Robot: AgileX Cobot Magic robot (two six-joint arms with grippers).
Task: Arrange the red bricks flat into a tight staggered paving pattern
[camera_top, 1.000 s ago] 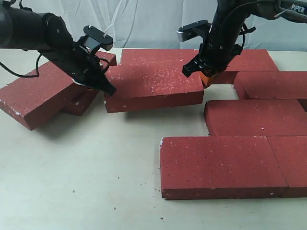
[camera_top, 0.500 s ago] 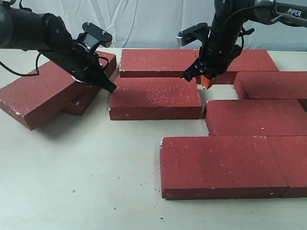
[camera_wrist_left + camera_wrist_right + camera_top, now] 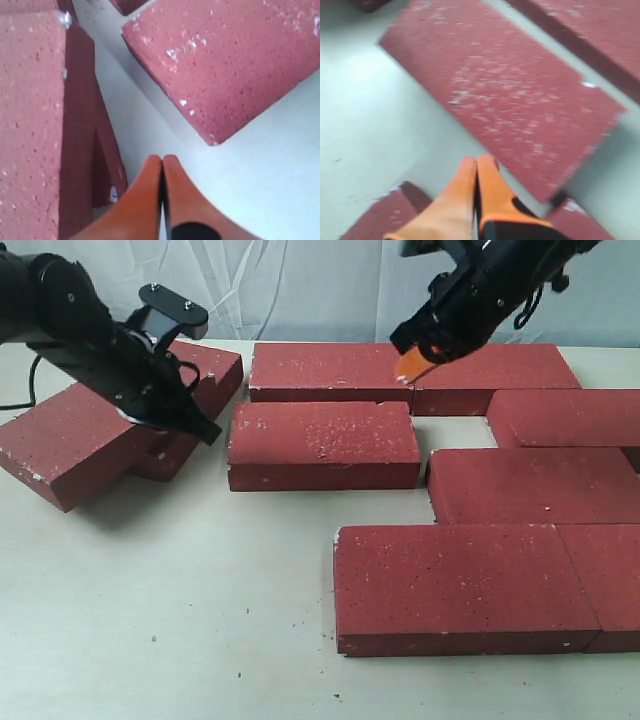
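place: robot lab bench | signs: pale tabletop [image 3: 180, 630], white cloth backdrop [image 3: 300, 285], black robot arm [image 3: 60, 315]

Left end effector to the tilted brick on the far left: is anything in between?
Nothing covers the top face of the tilted brick. The left end effector, shut, hangs beside the pile. Only the brick beneath, which the tilted one leans on, juts out on the end effector's side, lower than that face.

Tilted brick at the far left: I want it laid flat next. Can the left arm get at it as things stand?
Probably yes. The left arm's shut fingers hang just beside the tilted brick, with nothing between them. That brick leans on another brick, so it may shift when pushed.
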